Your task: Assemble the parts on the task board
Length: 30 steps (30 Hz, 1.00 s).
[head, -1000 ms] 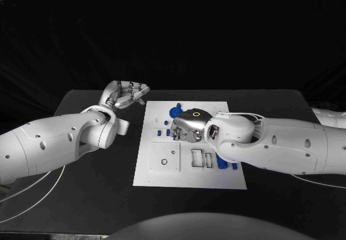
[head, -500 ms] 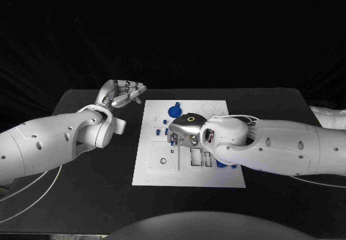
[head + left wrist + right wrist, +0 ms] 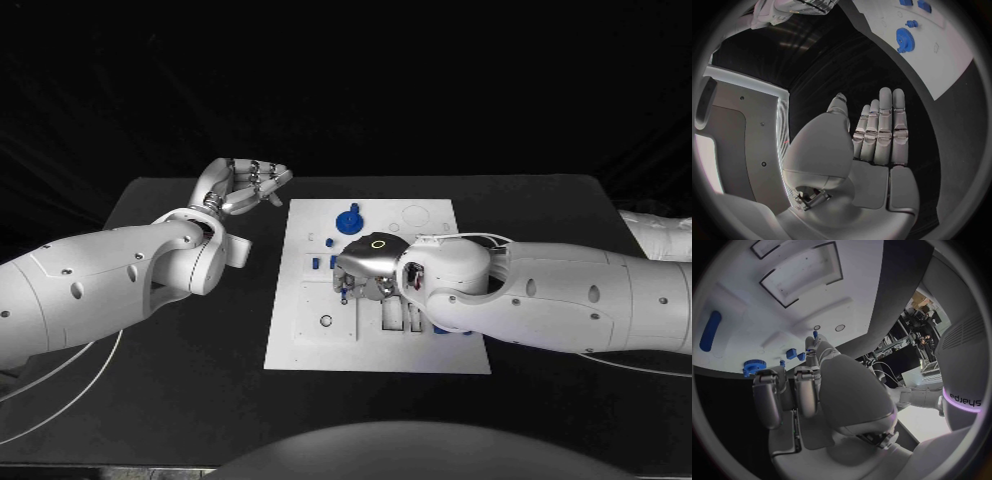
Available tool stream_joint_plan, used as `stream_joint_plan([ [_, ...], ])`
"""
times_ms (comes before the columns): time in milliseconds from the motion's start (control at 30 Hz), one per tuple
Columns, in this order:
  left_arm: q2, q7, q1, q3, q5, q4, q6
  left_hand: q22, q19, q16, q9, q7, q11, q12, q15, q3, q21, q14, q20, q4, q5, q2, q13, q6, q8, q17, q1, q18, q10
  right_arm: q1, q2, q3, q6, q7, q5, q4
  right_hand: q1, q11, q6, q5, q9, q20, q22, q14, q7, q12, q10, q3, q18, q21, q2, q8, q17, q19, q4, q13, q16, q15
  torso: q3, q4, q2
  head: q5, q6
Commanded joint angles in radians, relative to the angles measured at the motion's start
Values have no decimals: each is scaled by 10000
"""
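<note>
The white task board [image 3: 375, 350] lies in the middle of the black table. My right hand [image 3: 368, 265] hovers low over its centre, fingers curled down. In the right wrist view a small blue peg [image 3: 815, 333] sticks out at the fingertips, pinched just above two small holes in the board [image 3: 754, 305]. A blue gear [image 3: 349, 219] sits on the board's far part, with small blue pieces [image 3: 315, 264] at its left edge. My left hand [image 3: 245, 185] floats off the board's far left corner, fingers stretched out, holding nothing.
A square recessed plate [image 3: 329, 310] and narrow slots [image 3: 392, 316] lie just nearside of the right hand. A long blue piece [image 3: 709, 331] rests on the board, and my right forearm [image 3: 562, 300] covers the board's right edge. Bare black table surrounds the board.
My right hand has slid along the board toward its near side and a little left. The left hand has shifted slightly left.
</note>
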Motion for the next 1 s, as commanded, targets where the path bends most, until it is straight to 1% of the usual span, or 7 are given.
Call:
stream_joint_plan([
  [33,3,69,2,7,-59,16,96,-12,87,-44,16,-30,13,11,2,-57,-38,61,-4,9,38,116,17,-51,16,-11,21,127,-3,-17,20,1,312,79,-161,-16,70,25,40,24,15,47,2629,1061,32,-36,-18,50,-67,45,-21,51,2632,1029,6,-3,41,68,9,12,-8,-12,-7],
  [333,-48,58,3,7,-59,26,70,-12,87,-44,16,-30,13,11,2,-57,-38,61,-4,9,38,116,17,-51,16,-11,21,127,-3,-39,76,1,424,53,-145,-83,41,38,20,22,10,55,2629,1061,43,-39,-48,70,-67,45,-31,29,2632,1029,16,-3,41,76,6,-3,-9,-39,-20],
  [633,-40,57,2,7,-59,27,93,-24,95,-51,16,-29,13,10,2,-65,-48,67,-5,12,47,134,17,-56,15,-20,29,127,-6,-64,81,1,494,32,-94,-138,23,43,9,20,7,59,2629,1061,46,-40,-67,77,-67,45,-45,16,2632,1029,20,-3,41,80,1,-3,-12,-44,-42],
  [700,-39,56,2,7,-59,28,96,-26,97,-52,16,-29,13,10,2,-66,-50,68,-5,13,48,137,17,-57,15,-21,31,127,-6,-70,81,1,507,27,-81,-138,23,43,9,20,7,59,2629,1061,46,-40,-67,77,-67,45,-45,16,2632,1029,20,-3,41,80,-3,4,-5,-55,-24],
  [833,-44,51,2,7,-59,34,91,-26,97,-52,16,-29,13,10,2,-66,-50,68,-5,13,48,137,17,-57,15,-21,31,127,-6,-77,73,1,502,1,-30,-135,-4,50,-2,19,5,65,2629,1061,50,-40,-87,84,-67,45,-57,2,2632,1029,31,-3,41,83,6,-4,3,-65,-21],
  [900,-38,33,2,7,-59,32,77,-30,99,-54,15,-29,14,10,2,-66,-53,70,-6,14,50,146,16,-58,14,-24,34,127,-7,-80,66,1,510,-13,-8,-140,-4,50,-2,19,5,65,2629,1061,50,-40,-87,84,-67,45,-57,2,2632,1029,31,-3,41,83,-1,19,-4,-92,-19],
  [1000,-33,23,2,7,-59,40,71,-37,104,-59,16,-29,14,9,2,-67,-59,73,-6,15,54,167,16,-59,15,-29,40,126,-10,-84,67,0,521,-11,10,-159,-4,50,-2,19,5,65,2629,1061,50,-40,-87,84,-67,45,-57,2,2632,1029,31,-3,41,83,-8,18,-18,-107,-15],
])
